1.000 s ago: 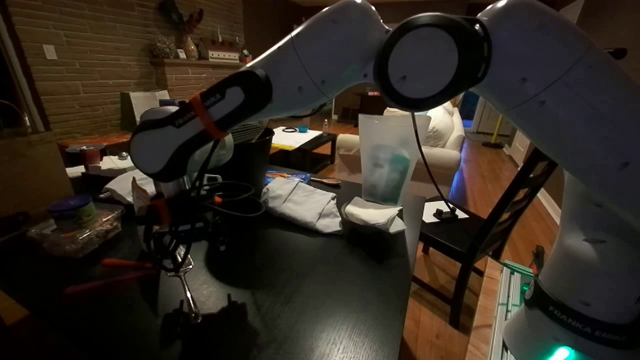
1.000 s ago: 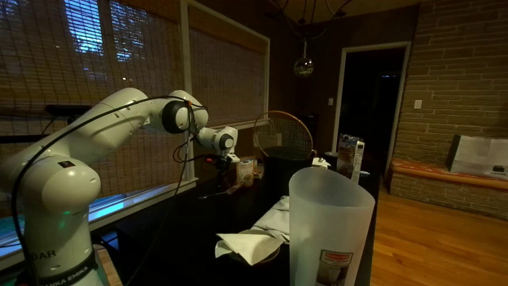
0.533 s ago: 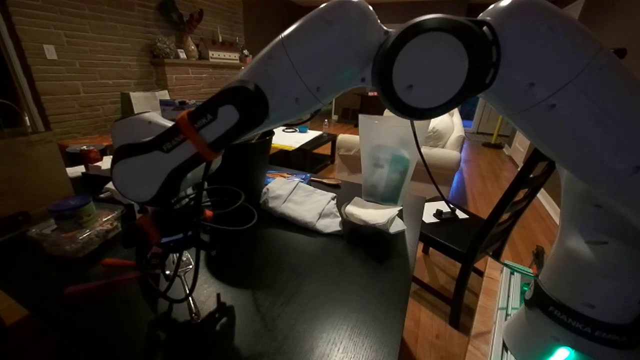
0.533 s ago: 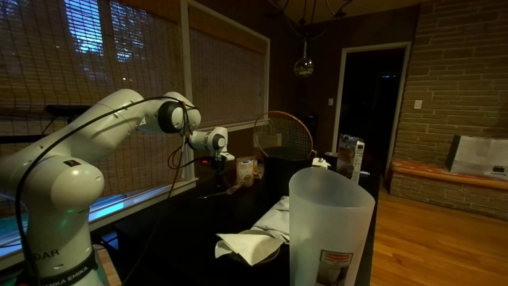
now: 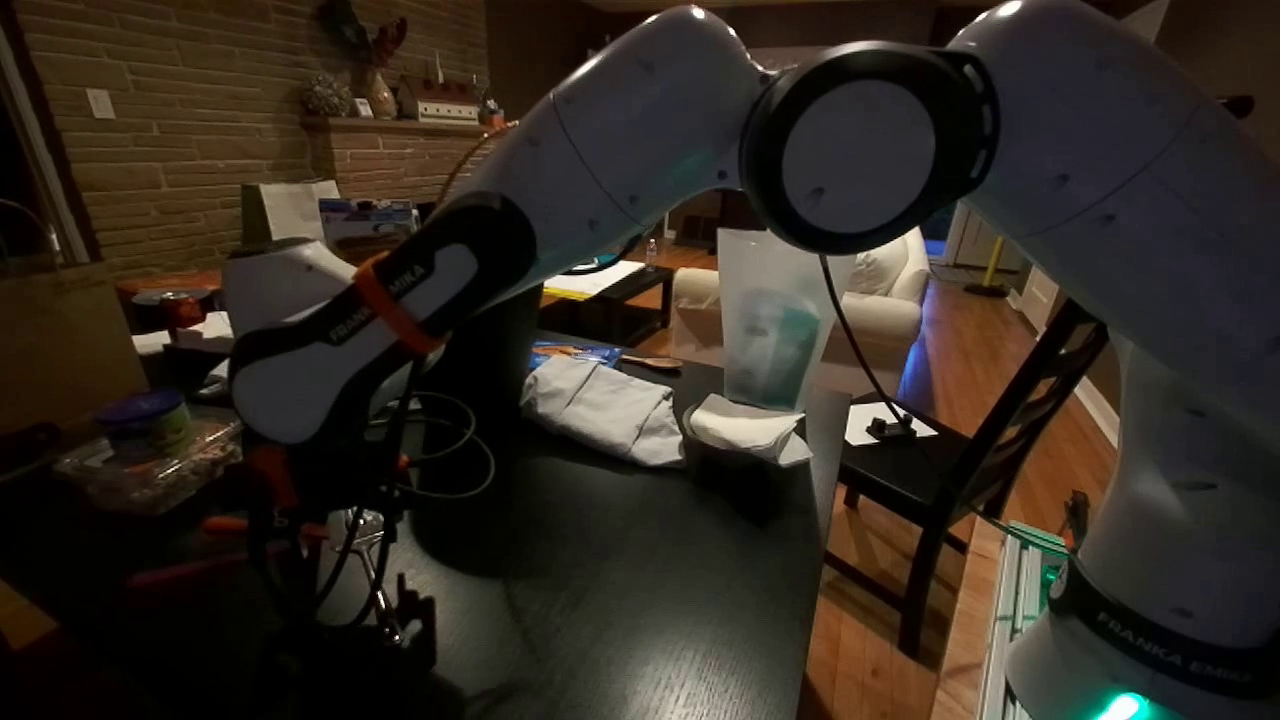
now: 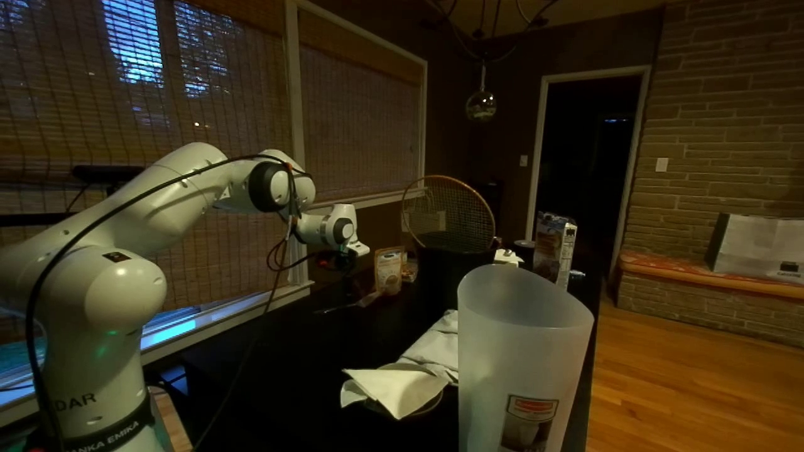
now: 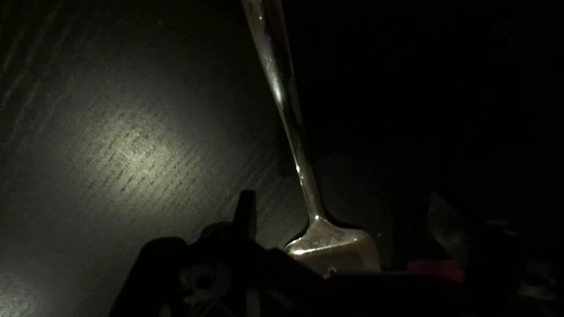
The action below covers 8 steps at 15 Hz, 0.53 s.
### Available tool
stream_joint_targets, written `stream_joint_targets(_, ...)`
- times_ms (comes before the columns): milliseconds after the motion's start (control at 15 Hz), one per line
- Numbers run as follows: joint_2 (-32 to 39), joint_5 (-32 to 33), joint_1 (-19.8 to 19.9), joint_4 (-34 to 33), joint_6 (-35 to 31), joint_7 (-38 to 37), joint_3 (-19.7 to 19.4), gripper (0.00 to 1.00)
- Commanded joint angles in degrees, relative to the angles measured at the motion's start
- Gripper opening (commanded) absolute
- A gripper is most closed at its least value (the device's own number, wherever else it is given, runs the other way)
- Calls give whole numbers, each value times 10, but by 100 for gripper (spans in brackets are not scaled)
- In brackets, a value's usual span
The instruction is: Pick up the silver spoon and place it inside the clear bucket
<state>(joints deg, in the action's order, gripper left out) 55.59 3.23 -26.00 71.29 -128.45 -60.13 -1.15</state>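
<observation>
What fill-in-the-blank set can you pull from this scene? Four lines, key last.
In the wrist view, with its jaws apart, the gripper is ____.
There, the handle of the silver utensil runs off the ____ edge of the picture.
In both exterior views, the clear bucket stands ____, not tipped over.
In an exterior view, the light on the robot's base glows ____.

Missing words: open; top; upright; green.

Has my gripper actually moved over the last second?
Yes, the gripper has: in an exterior view it now appears lower and nearer the shallow clear plastic box.
</observation>
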Motion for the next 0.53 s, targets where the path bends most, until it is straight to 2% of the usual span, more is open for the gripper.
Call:
stream_joint_targets(0,-5,9,-1,17,-18,-12,-7,100)
stream_joint_targets(133,2,10,-2,9,-12,-10,-8,98)
stream_joint_targets(200,7,10,-3,4,-10,-9,-7,86)
stream_joint_targets(267,8,10,-4,4,-11,-10,-8,84)
stream_joint_targets(467,9,10,-5,6,-13,-10,-8,57)
